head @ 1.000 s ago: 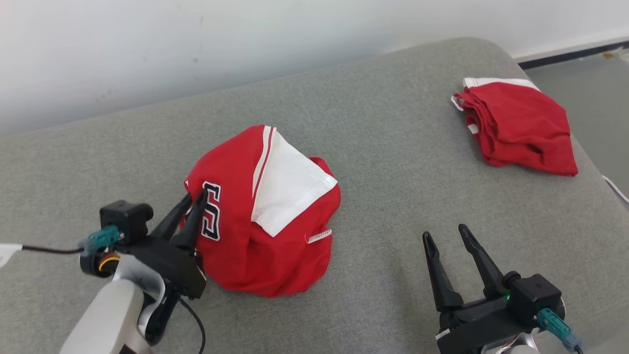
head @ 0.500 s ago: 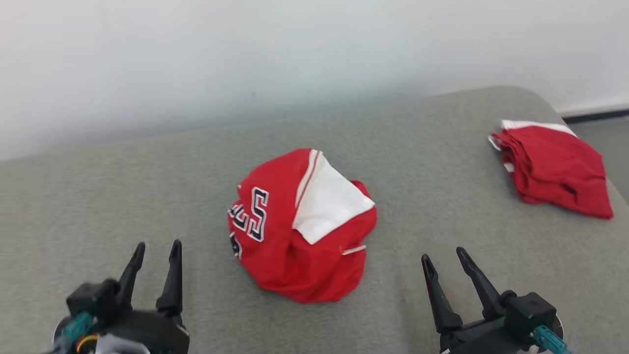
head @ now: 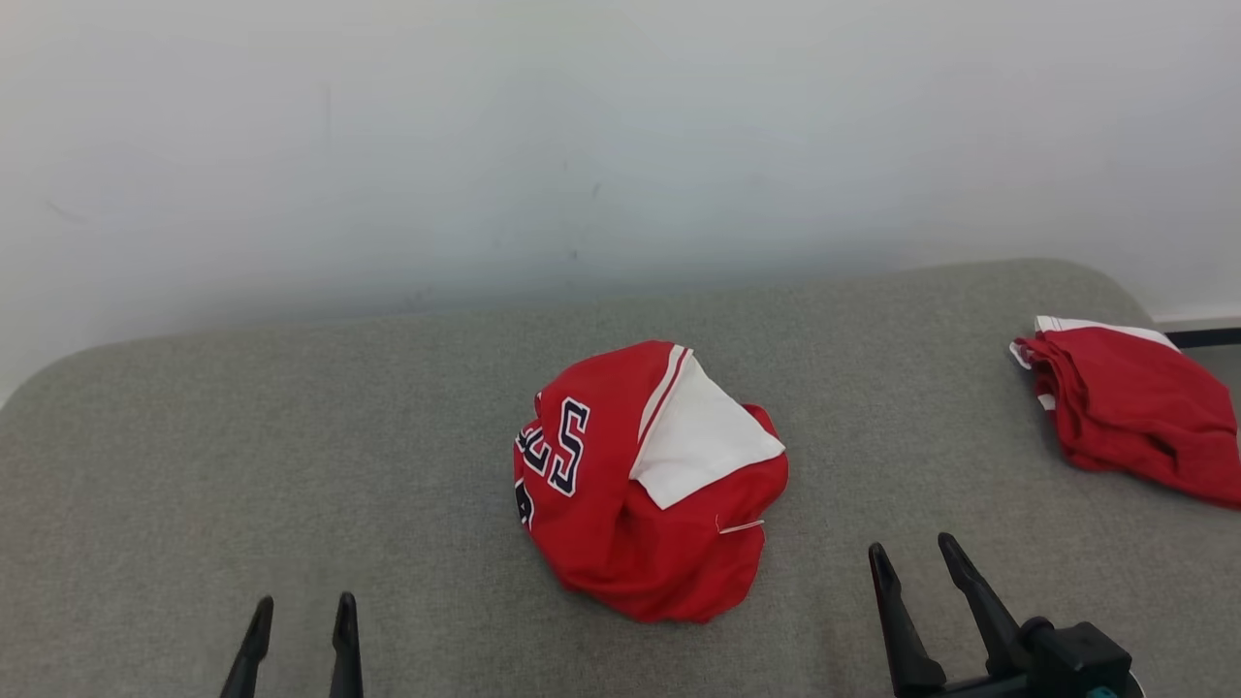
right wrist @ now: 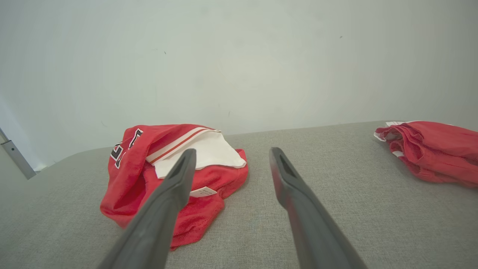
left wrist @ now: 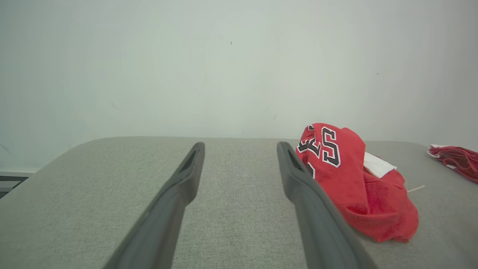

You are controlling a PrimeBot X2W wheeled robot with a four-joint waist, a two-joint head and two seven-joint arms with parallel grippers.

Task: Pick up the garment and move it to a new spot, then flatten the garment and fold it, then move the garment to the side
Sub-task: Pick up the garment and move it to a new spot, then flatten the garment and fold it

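Nearest, along the bottom edge of the head view: the left gripper (head: 302, 620) is seen low at the left, the right gripper (head: 911, 555) low at the right. Both are held with jaws spread wide and nothing between them. In each wrist view bare grey cloth is seen through the gap. Both are apart from any fabric.

Surface: a grey upholstered cushion (head: 291, 456), flat, with rounded far corners. A fine, slightly mottled weave is picked out in the wrist views.

Middle ground: the garment (head: 630, 514), red, is found crumpled in a mound near the centre of the cushion. It is placed beyond the fingertips and between the two grippers. It is neither flattened nor folded. A white panel (head: 703, 441) edged with red striping is turned up on top. Dark, white-outlined lettering (head: 562, 451) is carried on the left flank. A small white tag (head: 742, 526) is noted sticking out at the near right edge.

Farther right: a second red garment (head: 1134, 417), white-trimmed and loosely folded, is laid at the right end of the cushion, well apart from the mound.

Far: a plain pale wall (head: 582, 145) is met directly behind the cushion's back edge, with a few faint scuffs recorded on it. A dark skirting strip (head: 1202, 337) is glimpsed at the wall's foot, far right. In the right wrist view a grey metal bar (right wrist: 15, 155) is seen slanting at the left margin.
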